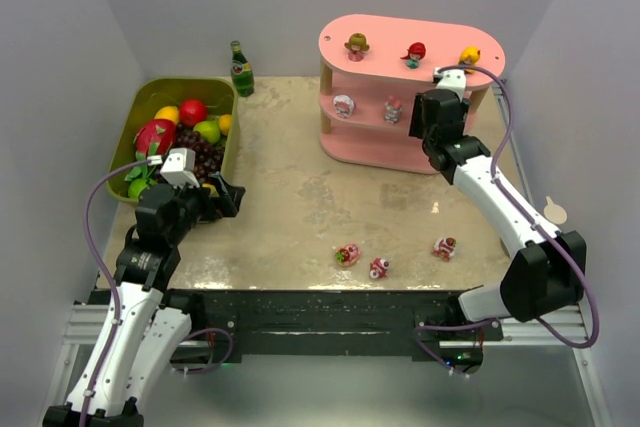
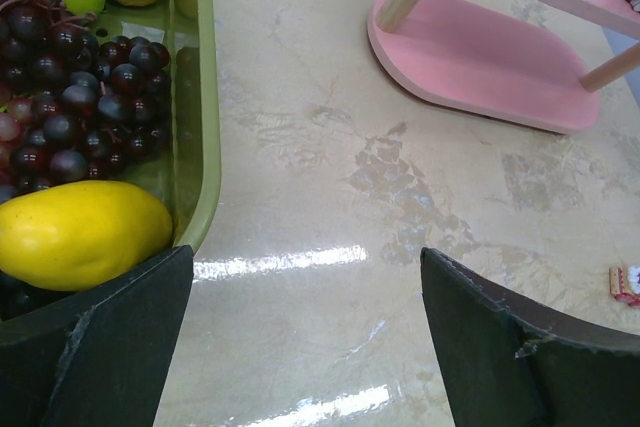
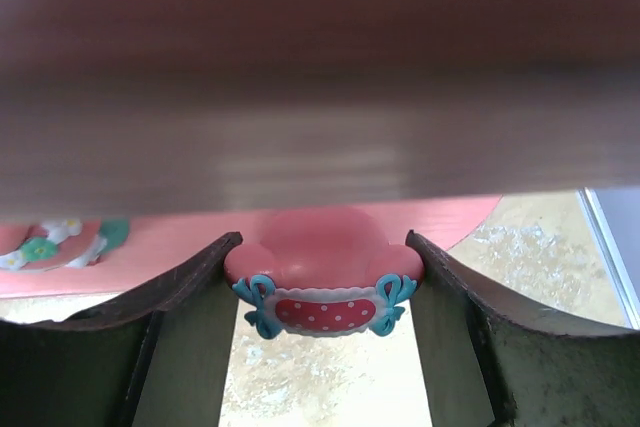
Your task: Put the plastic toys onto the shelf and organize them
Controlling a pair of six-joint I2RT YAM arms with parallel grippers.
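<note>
The right gripper is clamped on a pink toy with a dotted red band. It sits just under a board of the shelf, apparently at the middle tier's right end. The left gripper is wide open and empty beside the green bin. Other toys: three on the top board, two on the middle tier, three on the table.
</note>
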